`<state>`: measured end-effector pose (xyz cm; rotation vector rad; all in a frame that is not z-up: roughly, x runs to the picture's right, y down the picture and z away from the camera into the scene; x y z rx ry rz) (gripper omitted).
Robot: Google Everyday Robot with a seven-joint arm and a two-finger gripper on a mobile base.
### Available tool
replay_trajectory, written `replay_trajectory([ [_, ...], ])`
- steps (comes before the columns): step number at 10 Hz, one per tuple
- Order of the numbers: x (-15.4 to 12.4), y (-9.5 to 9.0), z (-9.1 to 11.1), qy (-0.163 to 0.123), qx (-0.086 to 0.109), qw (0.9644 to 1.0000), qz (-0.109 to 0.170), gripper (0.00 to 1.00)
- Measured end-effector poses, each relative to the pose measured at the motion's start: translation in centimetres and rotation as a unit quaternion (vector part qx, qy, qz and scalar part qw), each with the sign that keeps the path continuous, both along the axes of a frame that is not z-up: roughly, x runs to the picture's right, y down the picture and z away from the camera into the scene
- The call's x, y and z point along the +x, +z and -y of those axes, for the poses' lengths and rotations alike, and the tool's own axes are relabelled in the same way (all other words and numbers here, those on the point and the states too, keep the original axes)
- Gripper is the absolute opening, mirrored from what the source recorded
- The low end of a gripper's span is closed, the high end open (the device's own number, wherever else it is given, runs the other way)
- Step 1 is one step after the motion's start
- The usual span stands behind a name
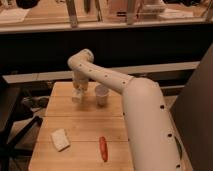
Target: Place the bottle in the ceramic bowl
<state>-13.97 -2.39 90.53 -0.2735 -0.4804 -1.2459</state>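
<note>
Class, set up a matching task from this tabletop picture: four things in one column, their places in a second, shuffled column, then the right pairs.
Things:
1. small white cup
2. pale rectangular sponge block
3. slim orange-red carrot-like object
4. gripper

Places:
A. near table edge, centre
B. far left part of the wooden table, left of the cup
C. near-left part
D. far centre, beside the white arm

Pairs: 1-D, 2-C, 3-A, 4-B
</note>
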Motion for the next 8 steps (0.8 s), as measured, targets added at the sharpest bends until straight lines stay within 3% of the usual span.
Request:
replay_trajectory([
  [4, 5.0, -0.5, 0.5, 0.014, 0.0, 0.9999, -0.005, 0.0],
  [8, 6.4, -1.3, 0.5, 0.025, -0.002, 0.9997, -0.005, 0.0],
])
